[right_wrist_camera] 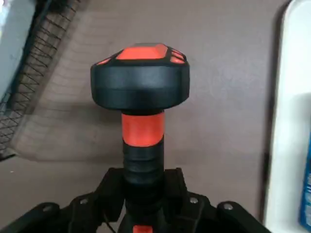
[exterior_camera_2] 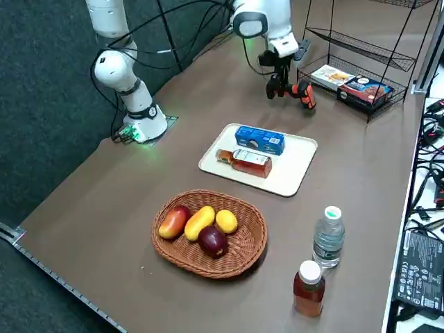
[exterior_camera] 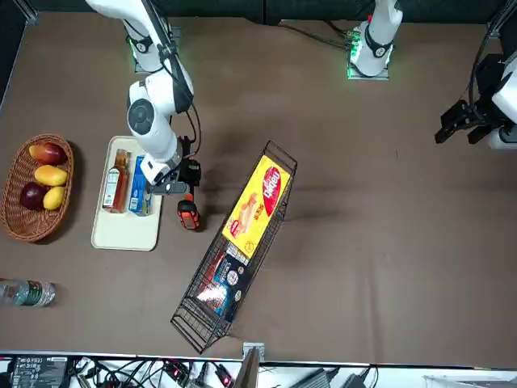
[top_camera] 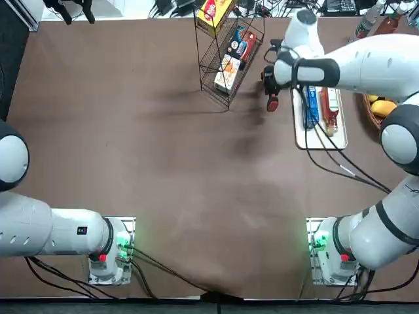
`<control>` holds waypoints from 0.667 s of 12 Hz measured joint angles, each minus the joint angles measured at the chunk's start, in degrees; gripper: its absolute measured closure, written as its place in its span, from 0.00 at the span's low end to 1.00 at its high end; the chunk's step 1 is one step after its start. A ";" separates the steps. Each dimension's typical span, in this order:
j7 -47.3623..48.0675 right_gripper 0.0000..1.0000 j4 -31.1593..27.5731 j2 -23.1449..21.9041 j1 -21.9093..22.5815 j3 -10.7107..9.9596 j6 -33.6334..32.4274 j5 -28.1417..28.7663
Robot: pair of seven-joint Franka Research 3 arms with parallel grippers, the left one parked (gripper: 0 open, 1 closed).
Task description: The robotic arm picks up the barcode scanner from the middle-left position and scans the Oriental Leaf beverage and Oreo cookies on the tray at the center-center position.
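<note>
We record the robotic arm [top_camera: 366,62] reaching across the table with its right gripper [exterior_camera: 179,184] between the tray [exterior_camera: 121,230] and the wire rack [exterior_camera: 242,259]; the jaws are pinched on the handle of the barcode scanner [right_wrist_camera: 141,97], which in the wrist view rises from between the two fingers [right_wrist_camera: 109,187] with its black head and red-orange band toward the camera. In the front view we note the scanner's head at the tabletop just beside the tray's edge, between tray and rack; whether it rests on the table or is held just clear we cannot tell. On the white tray we list two items lying side by side: the Oreo cookies [exterior_camera_2: 259,139], a blue pack on the side nearer the gripper, and the Oriental Leaf beverage [exterior_camera_2: 244,161], a reddish-brown bottle lying on its side just beside the pack. Beyond the tray on the robot's right we enter a wicker basket [exterior_camera_2: 243,253] holding four pieces of fruit. Near the table's edge by the basket stand a clear bottle [exterior_camera_2: 328,237] and a white-capped brown bottle [exterior_camera_2: 308,288]. The rack holds a yellow packet [exterior_camera: 260,202] and further snack boxes on its lower shelves.
</note>
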 joint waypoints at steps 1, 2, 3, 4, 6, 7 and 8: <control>0.02 0.57 -2.03 0.15 0.37 0.00 3.05 0.00; 0.02 0.57 -3.73 0.25 0.60 0.00 5.50 0.00; 0.02 0.57 -4.90 0.31 0.71 0.00 6.94 0.00; 0.02 0.57 -5.60 0.31 0.75 -0.02 7.58 0.00; 0.01 0.57 -6.13 0.34 0.88 -0.08 7.85 0.00; 0.01 0.57 -6.19 0.42 1.04 -0.08 7.90 0.00; 0.01 0.57 -6.34 0.55 1.23 -0.08 8.17 -0.01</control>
